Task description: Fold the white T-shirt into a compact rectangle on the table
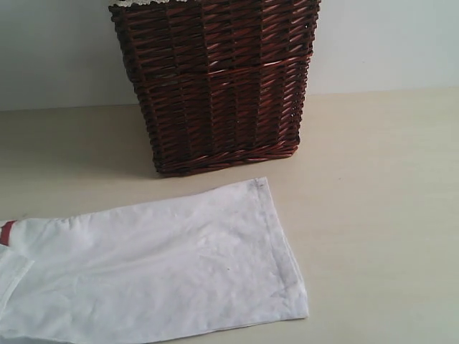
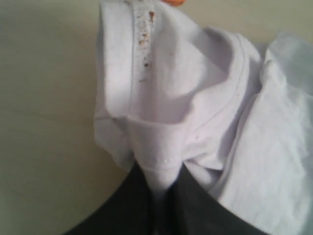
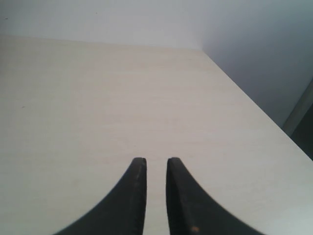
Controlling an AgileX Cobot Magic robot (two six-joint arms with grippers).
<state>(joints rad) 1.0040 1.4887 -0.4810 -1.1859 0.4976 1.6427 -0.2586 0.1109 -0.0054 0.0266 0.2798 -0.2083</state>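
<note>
The white T-shirt [image 1: 158, 265] lies stretched flat on the table [image 1: 380, 215], hem end toward the right, with a sliver of its red band [image 1: 6, 233] at the left edge. Neither gripper shows in the exterior view. In the left wrist view my left gripper [image 2: 161, 188] is shut on a bunched fold of the white T-shirt [image 2: 195, 98] near the neckline, just below the orange tag [image 2: 173, 2]. My right gripper [image 3: 156, 161] hovers over the bare table [image 3: 98, 98], its fingers a narrow gap apart with nothing between them.
A dark wicker basket [image 1: 222, 86] stands at the back of the table, just behind the shirt's hem corner. A pale wall [image 3: 254, 49] runs behind the table. The table's side edge [image 3: 274, 122] shows near the right gripper.
</note>
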